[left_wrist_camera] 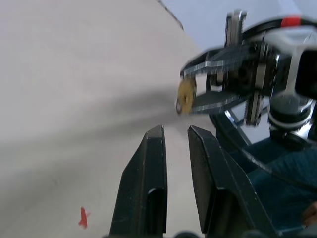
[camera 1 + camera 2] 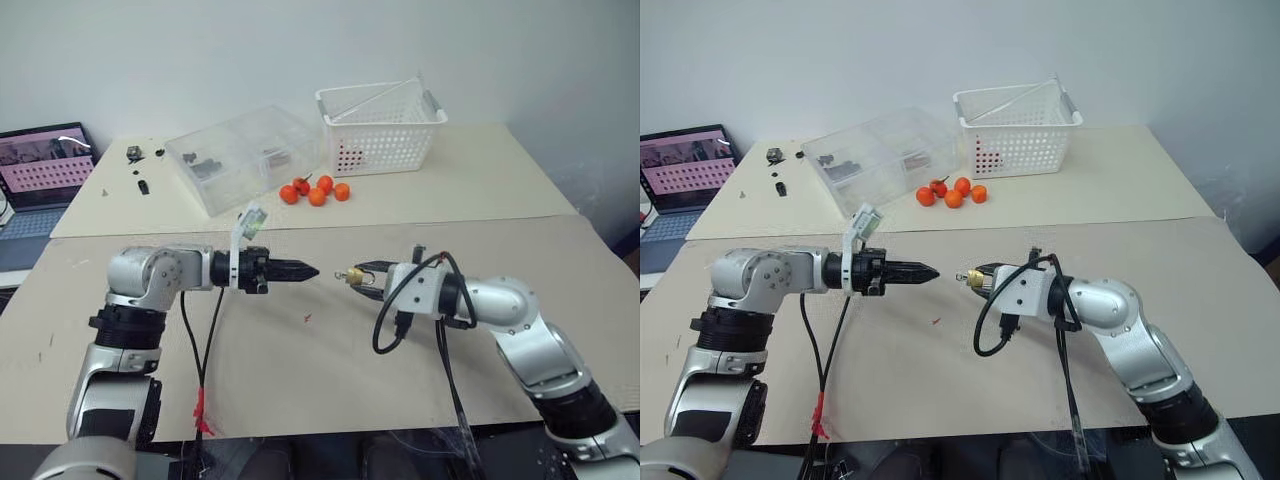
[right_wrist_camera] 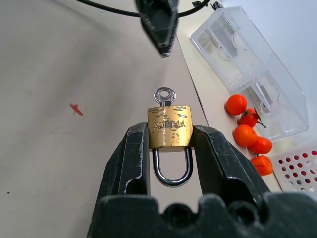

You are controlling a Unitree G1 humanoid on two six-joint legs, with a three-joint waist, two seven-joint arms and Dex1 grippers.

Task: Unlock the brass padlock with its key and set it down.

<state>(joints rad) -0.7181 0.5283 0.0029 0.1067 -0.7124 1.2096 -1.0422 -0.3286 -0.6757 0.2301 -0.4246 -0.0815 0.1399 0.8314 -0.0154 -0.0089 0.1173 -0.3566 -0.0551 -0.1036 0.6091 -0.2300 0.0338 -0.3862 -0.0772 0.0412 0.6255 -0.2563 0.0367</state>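
Note:
My right gripper (image 3: 170,135) is shut on the brass padlock (image 3: 170,126), its fingers pinching the body from both sides. The silvery shackle sits closed, back between the fingers. A small silver key (image 3: 164,94) sticks out of the lock's outer end. In the eye views the padlock (image 2: 355,275) hangs above the table's middle, off the surface. My left gripper (image 2: 312,270) points level at it from the left, a short gap short of the key. Its fingers (image 1: 148,168) stand nearly together with a narrow slit and nothing between them.
Behind, on the far table, are several orange-red fruits (image 2: 315,190), a clear plastic box (image 2: 245,155) and a white basket (image 2: 380,130). A laptop (image 2: 40,170) stands at the far left near small dark parts (image 2: 135,155). A red mark (image 2: 307,319) lies on the near tabletop.

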